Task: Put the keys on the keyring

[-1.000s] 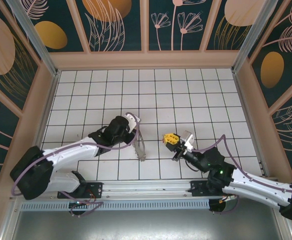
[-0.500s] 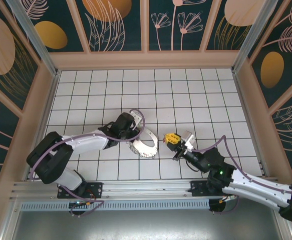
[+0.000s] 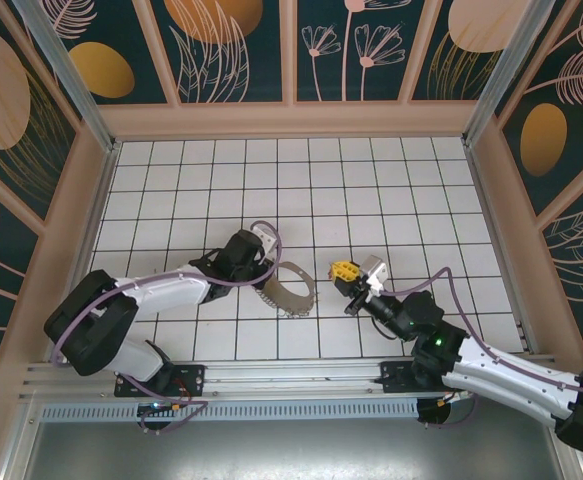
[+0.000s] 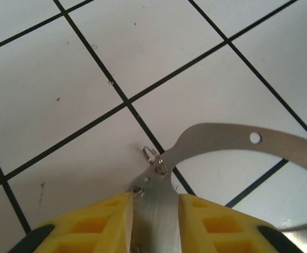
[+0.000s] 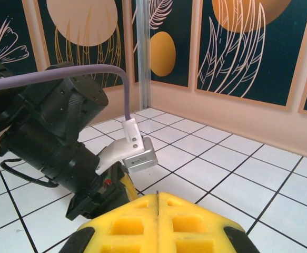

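While the left gripper (image 3: 268, 268) is parting its jaws in the top view, the keyring (image 3: 312, 288) is now lying flat on the tiled floor (image 3: 371, 190) just beside it, whereas a second ago it was standing on edge in a clenched grip. Judged from this, the hoop is being set down, so threading is not yet under way. The right gripper (image 3: 343, 272) is hovering near the hoop's right side, apart from it. Seen from the left wrist, the yellow fingers (image 4: 108, 224) are standing part-way apart, and the flat grey band of the keyring (image 4: 221, 134) is filling the gap between them, with small silver loops (image 4: 154, 155) at its edge; whether the pads are pressing or releasing the band cannot be told. Seen from the right wrist, the right gripper (image 5: 157, 208) is staying clenched, pads meeting along a thin seam, facing the left arm (image 5: 53, 121); whether a key is being pinched there is too small to tell.
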Controlling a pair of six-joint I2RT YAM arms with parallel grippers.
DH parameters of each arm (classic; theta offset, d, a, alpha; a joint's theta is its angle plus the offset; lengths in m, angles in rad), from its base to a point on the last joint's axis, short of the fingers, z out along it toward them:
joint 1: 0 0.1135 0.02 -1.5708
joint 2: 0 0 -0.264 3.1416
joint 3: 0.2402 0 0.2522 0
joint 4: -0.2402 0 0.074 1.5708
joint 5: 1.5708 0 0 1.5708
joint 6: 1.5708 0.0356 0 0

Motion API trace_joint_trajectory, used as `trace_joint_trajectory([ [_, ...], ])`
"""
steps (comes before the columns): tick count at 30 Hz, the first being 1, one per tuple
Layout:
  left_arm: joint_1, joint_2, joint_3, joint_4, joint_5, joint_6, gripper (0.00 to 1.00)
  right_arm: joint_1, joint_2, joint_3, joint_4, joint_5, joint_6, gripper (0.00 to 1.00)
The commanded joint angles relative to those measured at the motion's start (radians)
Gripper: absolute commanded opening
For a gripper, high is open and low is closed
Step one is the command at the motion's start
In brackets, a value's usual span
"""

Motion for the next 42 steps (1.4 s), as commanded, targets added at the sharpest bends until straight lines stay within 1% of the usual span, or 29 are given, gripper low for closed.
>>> trace_joint_trajectory([
  [1, 0.007, -0.043, -0.001, -0.038, 0.031, -0.023, 0.33, -0.013, 0.004, -0.002, 0.024, -0.009, 0.03, 0.0],
  [2, 0.007, -0.048, 0.007, -0.049, 0.062, -0.02, 0.35, -0.015, 0.007, -0.002, 0.024, -0.006, 0.037, 0.0],
  [5, 0.006, -0.055, 0.026, -0.046, 0.216, -0.019, 0.43, -0.034, 0.026, 0.002, 0.016, 0.004, 0.064, 0.0],
  [6, 0.006, -0.056, 0.028, -0.046, 0.277, -0.014, 0.62, -0.042, 0.033, 0.002, 0.009, 0.002, 0.076, 0.0],
  [7, 0.003, -0.059, 0.031, -0.05, 0.325, -0.009, 0.78, -0.048, 0.038, 0.002, 0.004, 0.003, 0.088, 0.0],
  [8, 0.004, -0.064, 0.033, -0.063, 0.357, -0.005, 0.81, -0.055, 0.042, 0.001, -0.003, 0.004, 0.103, 0.0],
  [12, 0.003, -0.096, 0.027, -0.079, 0.433, -0.015, 0.82, -0.082, 0.047, -0.01, -0.014, -0.002, 0.161, 0.0],
  [14, -0.003, -0.098, 0.019, -0.074, 0.449, -0.027, 0.83, -0.087, 0.049, -0.017, -0.017, -0.008, 0.183, 0.0],
  [18, -0.046, -0.066, 0.03, -0.105, 0.417, -0.015, 0.84, -0.094, 0.06, -0.015, -0.057, -0.005, 0.226, 0.0],
  [21, -0.087, -0.029, 0.053, -0.136, 0.383, -0.009, 0.82, -0.097, 0.064, -0.017, -0.094, 0.004, 0.265, 0.0],
  [24, -0.108, -0.006, 0.066, -0.153, 0.365, -0.015, 0.8, -0.099, 0.06, -0.03, -0.11, 0.011, 0.289, 0.0],
  [32, -0.148, 0.053, 0.087, -0.118, 0.343, -0.08, 0.76, -0.1, 0.051, -0.055, -0.137, 0.044, 0.343, 0.0],
  [37, -0.175, 0.093, 0.106, -0.097, 0.339, -0.139, 0.69, -0.102, -0.004, -0.095, -0.145, 0.082, 0.397, 0.0],
  [42, -0.205, 0.115, 0.119, -0.102, 0.313, -0.19, 0.64, -0.102, -0.044, -0.123, -0.14, 0.085, 0.403, 0.0],
])
